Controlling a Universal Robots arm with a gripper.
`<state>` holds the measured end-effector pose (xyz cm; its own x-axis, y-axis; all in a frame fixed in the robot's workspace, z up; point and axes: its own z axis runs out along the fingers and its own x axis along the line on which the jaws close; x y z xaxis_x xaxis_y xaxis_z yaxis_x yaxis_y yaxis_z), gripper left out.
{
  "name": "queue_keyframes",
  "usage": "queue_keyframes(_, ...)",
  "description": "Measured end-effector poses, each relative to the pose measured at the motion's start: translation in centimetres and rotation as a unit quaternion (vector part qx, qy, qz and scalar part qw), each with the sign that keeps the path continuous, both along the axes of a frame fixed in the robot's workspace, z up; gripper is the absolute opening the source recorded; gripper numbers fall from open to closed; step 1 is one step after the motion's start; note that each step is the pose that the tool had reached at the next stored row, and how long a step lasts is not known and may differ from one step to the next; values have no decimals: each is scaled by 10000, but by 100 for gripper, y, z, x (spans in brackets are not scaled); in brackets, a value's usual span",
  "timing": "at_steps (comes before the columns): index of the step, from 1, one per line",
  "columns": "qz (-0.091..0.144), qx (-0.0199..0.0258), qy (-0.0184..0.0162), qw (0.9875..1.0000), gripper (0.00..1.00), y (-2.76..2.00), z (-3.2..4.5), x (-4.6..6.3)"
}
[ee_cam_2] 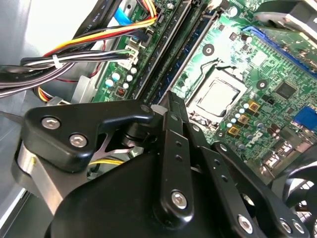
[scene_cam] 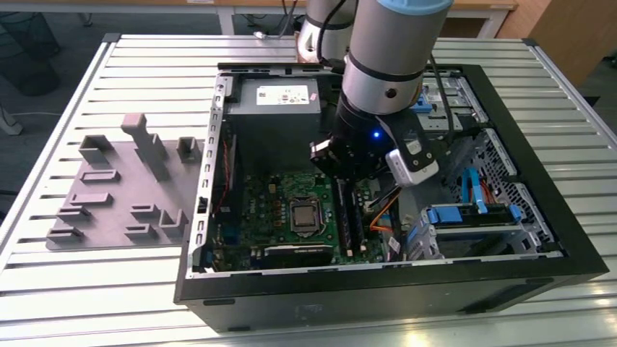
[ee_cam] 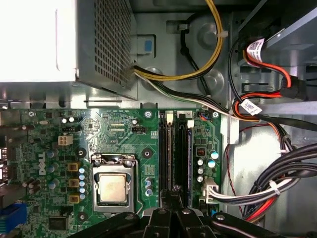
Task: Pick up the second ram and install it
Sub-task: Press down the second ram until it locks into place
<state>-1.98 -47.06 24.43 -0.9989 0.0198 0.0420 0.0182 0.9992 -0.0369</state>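
Observation:
My gripper [scene_cam: 339,177] reaches down inside the open computer case, just above the green motherboard [scene_cam: 274,217]. In both wrist views its fingertips are pressed together, so the gripper [ee_cam_2: 167,99] is shut. It hangs over the far end of the two long black memory slots [ee_cam: 166,153] beside the processor socket [ee_cam: 113,188]. The gripper [ee_cam: 173,191] sits between the two slot lines. The second ram is hidden; I cannot tell it apart from the slots.
A grey holder tray [scene_cam: 126,195] with raised blocks lies on the exterior view's left of the case. The power supply [scene_cam: 279,97] fills the case's far end. Cable bundles [ee_cam: 277,183] and a drive cage [scene_cam: 472,217] crowd the exterior view's right.

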Motion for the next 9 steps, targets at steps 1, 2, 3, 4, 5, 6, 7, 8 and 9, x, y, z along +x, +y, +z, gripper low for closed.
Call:
queue_keyframes(1, 0, -1, 0, 10000, 11, 0, -18, 0)
queue_keyframes(2, 0, -1, 0, 10000, 11, 0, -36, 0)
queue_keyframes(3, 0, 0, 0, 10000, 11, 0, -54, 0)
queue_keyframes(4, -1, 0, 0, 10000, 11, 0, -72, 0)
queue_keyframes(5, 0, 0, 0, 10000, 11, 0, -90, 1)
queue_keyframes(6, 0, 0, 0, 10000, 11, 0, -105, 2)
queue_keyframes(7, 0, 1, 0, 10000, 11, 0, -115, 3)
queue_keyframes(8, 0, 1, 0, 10000, 11, 0, -125, 3)
queue_keyframes(9, 0, 0, 0, 10000, 11, 0, -134, 3)
